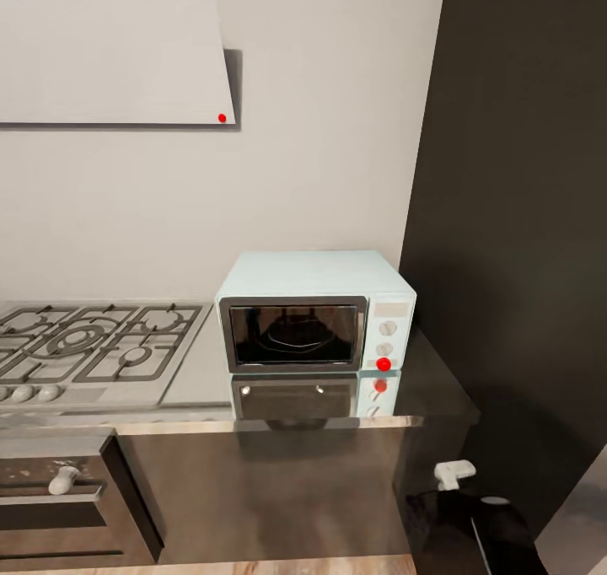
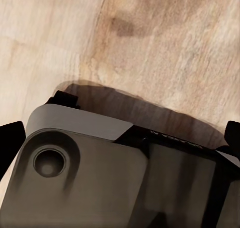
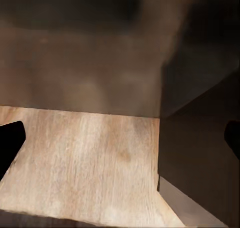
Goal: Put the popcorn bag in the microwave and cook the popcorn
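Two empty grippers hang low over the wood floor (image 3: 90, 158), jaws spread. The microwave (image 1: 316, 312) sits shut on the countertop (image 1: 421, 394); something dark, perhaps the popcorn bag, shows behind its glass, so heating seems to remain.

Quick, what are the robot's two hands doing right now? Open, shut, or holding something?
Left gripper: open, black fingers spread wide, nothing between them, pale wooden floor beyond.
Right gripper: open, fingers apart, holding nothing.

Wooden floor (image 3: 95, 163), dark cabinet fronts (image 3: 200, 138), end effector (image 3: 120, 143) fingertips apart
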Motion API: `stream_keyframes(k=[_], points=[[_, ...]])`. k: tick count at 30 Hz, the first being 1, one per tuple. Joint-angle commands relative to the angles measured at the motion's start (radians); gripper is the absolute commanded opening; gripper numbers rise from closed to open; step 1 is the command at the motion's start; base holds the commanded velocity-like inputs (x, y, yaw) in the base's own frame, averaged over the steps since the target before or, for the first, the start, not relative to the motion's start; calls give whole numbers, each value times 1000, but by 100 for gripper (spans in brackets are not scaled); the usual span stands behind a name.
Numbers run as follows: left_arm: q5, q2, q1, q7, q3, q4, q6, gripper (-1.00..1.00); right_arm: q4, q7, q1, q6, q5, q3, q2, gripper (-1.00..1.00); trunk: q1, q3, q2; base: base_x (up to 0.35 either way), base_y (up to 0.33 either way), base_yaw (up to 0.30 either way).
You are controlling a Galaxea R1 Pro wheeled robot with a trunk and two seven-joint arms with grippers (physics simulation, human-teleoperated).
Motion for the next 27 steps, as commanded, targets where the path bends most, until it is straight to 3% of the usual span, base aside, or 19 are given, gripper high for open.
stream_keyframes(k=[1,5,8,13,15,16,18,19,22,24,27], points=[[11,0,-1,-4,-8,2,-4,100,-50,14,-1,29,11,-3,2,100,0,-1,-1,-17,0,0],[11,-2,-1,-4,-8,2,-3,100,-221,22,-1,138,11,1,10,100,0,-1,-1,-213,0,0],[11,-3,-1,-4,-8,2,-3,100,-265,22,-1,154,11,2,40,100,0,-1,-1,-325,0,0],[11,-3,-1,-4,-8,2,-2,100,-327,16,2,142,12,21,59,100,0,-1,-1,-315,0,0],[10,-3,-1,-5,-8,2,-2,100,-338,12,-17,128,12,24,107,100,0,-1,-1,-75,0,0],[10,-3,-1,-5,-8,2,-2,100,-340,6,-65,126,12,25,135,100,0,-1,-1,-21,0,0],[9,-3,-1,-6,-8,2,-2,100,-340,-5,-124,129,12,25,148,100,0,-1,-1,-11,0,0],[9,-3,-1,-6,-8,2,-2,100,-339,-16,-189,134,12,26,158,100,0,-1,-1,-3,0,0],[9,-3,-1,-6,-8,2,-2,100,-322,-73,-305,138,13,32,160,100,0,-1,-1,-1,0,0],[9,-3,-1,-6,-8,2,-1,100,-284,-136,-376,138,10,88,160,100,0,-1,-1,0,0,0],[9,-3,-1,-6,-8,2,-2,100,-202,-216,-459,130,7,124,160,100,0,-1,-1,0,0,0]])
